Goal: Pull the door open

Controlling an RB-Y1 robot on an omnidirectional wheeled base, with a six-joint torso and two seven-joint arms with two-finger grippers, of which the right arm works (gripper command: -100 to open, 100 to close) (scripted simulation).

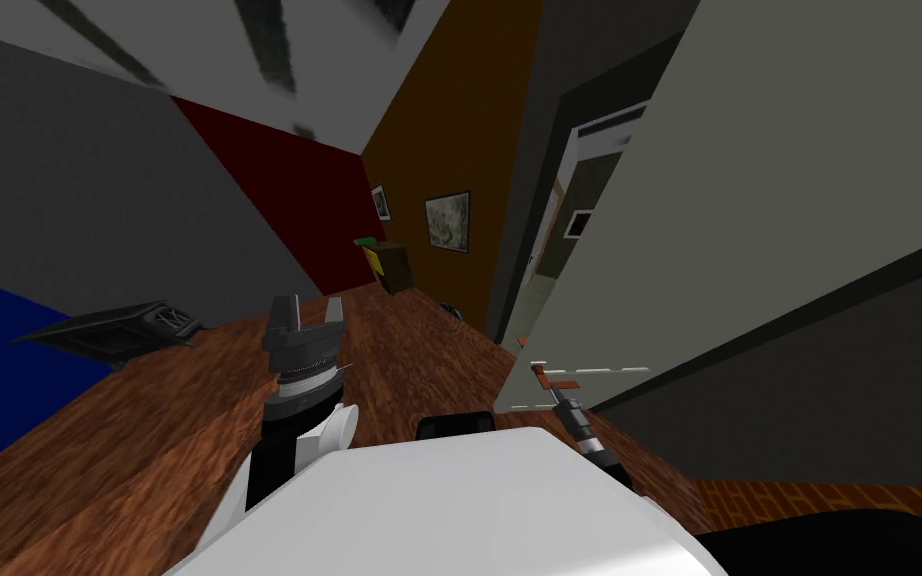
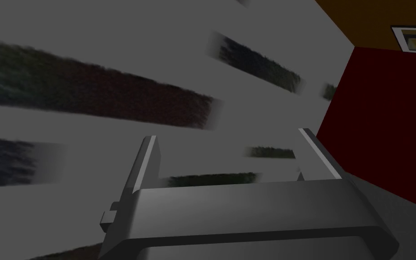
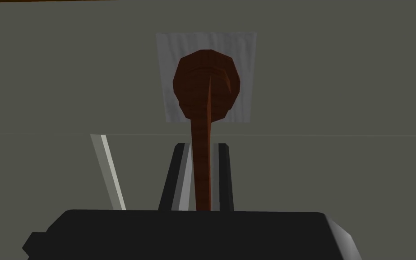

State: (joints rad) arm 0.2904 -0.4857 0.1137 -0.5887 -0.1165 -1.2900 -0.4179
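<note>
The grey-green door (image 1: pixel 749 200) stands to my right, swung partly away from its dark frame. Its brown lever handle (image 1: pixel 561 382) sits low near the door's free edge. In the right wrist view the handle (image 3: pixel 205 85) runs from a round base on a pale plate (image 3: pixel 243 54) straight down between my fingers. My right gripper (image 3: pixel 201 176) is shut on the lever, with both fingers (image 3: pixel 177 180) pressed against its sides; the head view shows this gripper (image 1: pixel 561 402) at the handle. My left gripper (image 1: pixel 305 312) is raised in front of my chest and stands open (image 2: pixel 228 137), holding nothing.
A wooden floor (image 1: pixel 149 430) stretches ahead. A dark flat object (image 1: pixel 119 330) lies at the left by the blue wall. A dark cabinet (image 1: pixel 396 268) stands at the far end under framed pictures (image 1: pixel 447 221). Past the door's edge a gap (image 1: pixel 549 240) opens into another room.
</note>
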